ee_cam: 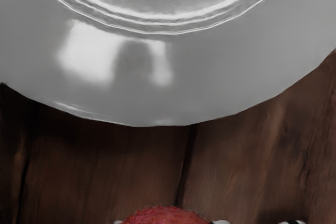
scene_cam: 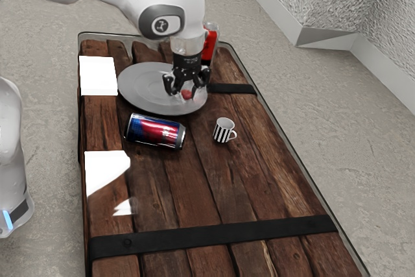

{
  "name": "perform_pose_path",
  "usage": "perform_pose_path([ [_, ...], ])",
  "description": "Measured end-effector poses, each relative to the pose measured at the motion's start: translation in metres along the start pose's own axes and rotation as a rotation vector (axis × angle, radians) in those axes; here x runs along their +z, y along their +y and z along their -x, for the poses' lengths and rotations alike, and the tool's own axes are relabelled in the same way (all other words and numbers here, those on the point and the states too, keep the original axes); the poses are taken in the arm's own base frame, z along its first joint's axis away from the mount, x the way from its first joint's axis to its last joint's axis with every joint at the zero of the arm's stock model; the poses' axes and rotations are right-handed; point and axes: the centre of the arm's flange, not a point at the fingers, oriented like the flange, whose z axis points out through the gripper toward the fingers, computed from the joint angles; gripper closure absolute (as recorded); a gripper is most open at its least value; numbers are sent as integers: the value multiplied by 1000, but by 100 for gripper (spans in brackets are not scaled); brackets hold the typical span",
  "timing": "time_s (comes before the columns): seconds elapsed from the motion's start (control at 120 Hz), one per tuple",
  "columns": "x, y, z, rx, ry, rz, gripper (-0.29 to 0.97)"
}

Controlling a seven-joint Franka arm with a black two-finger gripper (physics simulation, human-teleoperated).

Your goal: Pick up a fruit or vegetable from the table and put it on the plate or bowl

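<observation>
The arm bends at the wrist so the gripper [scene_cam: 187, 90] points straight down, fingers toward the wooden table [scene_cam: 259, 180]. The fingers are drawn close and pinch a small red fruit [scene_cam: 187, 94] from both sides. It sits between the fingertips, directly below the hand and over the grey plate [scene_cam: 146, 82], near its rim. It looks roundish, so its long axis is hard to read.
</observation>
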Motion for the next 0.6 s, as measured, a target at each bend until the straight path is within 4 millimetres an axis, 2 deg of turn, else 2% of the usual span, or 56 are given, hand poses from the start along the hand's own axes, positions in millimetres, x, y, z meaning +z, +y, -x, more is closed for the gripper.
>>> perform_pose_path([
  [0.092,-15,-4,-29,-47,31,16,53],
  [0.292,-17,-12,-101,-179,73,-3,54],
  [0.358,-19,-10,-117,-203,80,-2,54],
  [0.425,-21,-10,-124,-208,81,-1,54],
  [0.492,-23,-11,-131,-215,79,3,35],
  [0.542,-29,-14,-145,-241,74,16,24],
  [0.6,-45,-10,-140,-232,68,47,16],
])
